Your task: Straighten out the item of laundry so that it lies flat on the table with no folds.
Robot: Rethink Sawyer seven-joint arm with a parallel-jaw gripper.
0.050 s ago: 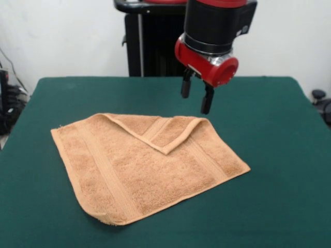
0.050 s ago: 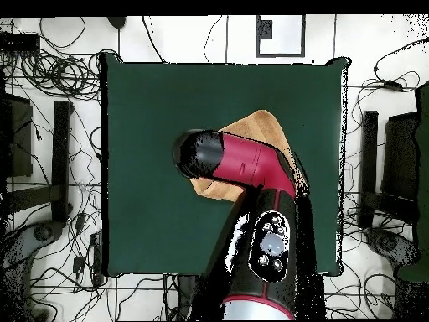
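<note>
The rounded near corner of the small tan-orange terry-cloth towel (image 1: 139,168) lies closest to the camera in the front view, well below and to the picture-left of the gripper. The towel rests on the large dark green felt-covered table (image 1: 269,206), spread mostly flat, its banded stripes running across it. One corner is turned over on itself, making a triangular flap (image 1: 165,132) whose point aims toward the near edge. The fold line of that flap runs along the towel's far edge and ends almost directly beneath the gripper.

The black two-fingered gripper (image 1: 196,98) hangs from the red and black arm (image 1: 214,36) just above the fold's end, clear of the cloth, its fingers parted and holding nothing.

The flap's loose tip lies below and picture-left of the gripper, so the coming move probably means reaching slightly past the fold toward that tip, pinching it, and drawing it back outward toward the robot's side. In the overhead view the arm hides most of the towel.
</note>
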